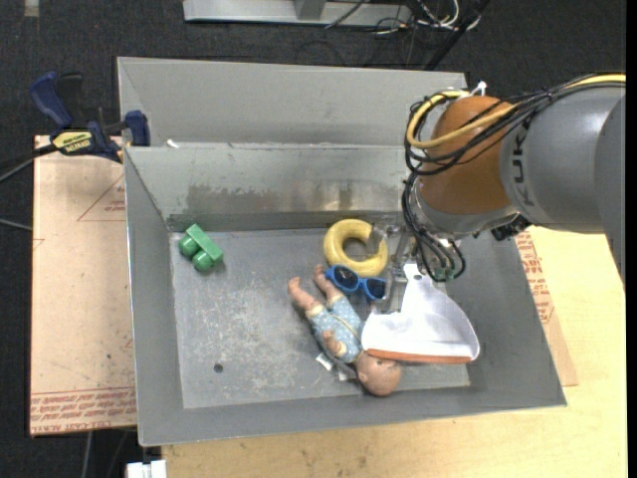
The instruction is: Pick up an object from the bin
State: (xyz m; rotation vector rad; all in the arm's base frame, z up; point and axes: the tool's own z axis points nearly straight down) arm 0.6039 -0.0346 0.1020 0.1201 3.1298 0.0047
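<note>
The gripper [401,270] hangs low at the right middle of the scuffed grey metal bin [249,366] — just beside a glossy yellow ring [354,247], blue toy glasses [360,285] and a white cloth [423,329] edged in orange; whether it is open or closed, I cannot tell. A doll [333,329] touches the cloth. A green block [200,247] sits well apart, left. The arm [567,167] reads "KU". Dark carpet [60,28] lies around.

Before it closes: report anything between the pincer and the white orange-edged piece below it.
Nothing visible. The pincer sits at the upper-left edge of the white piece; blue sunglasses and a yellow ring lie close beside it.
</note>
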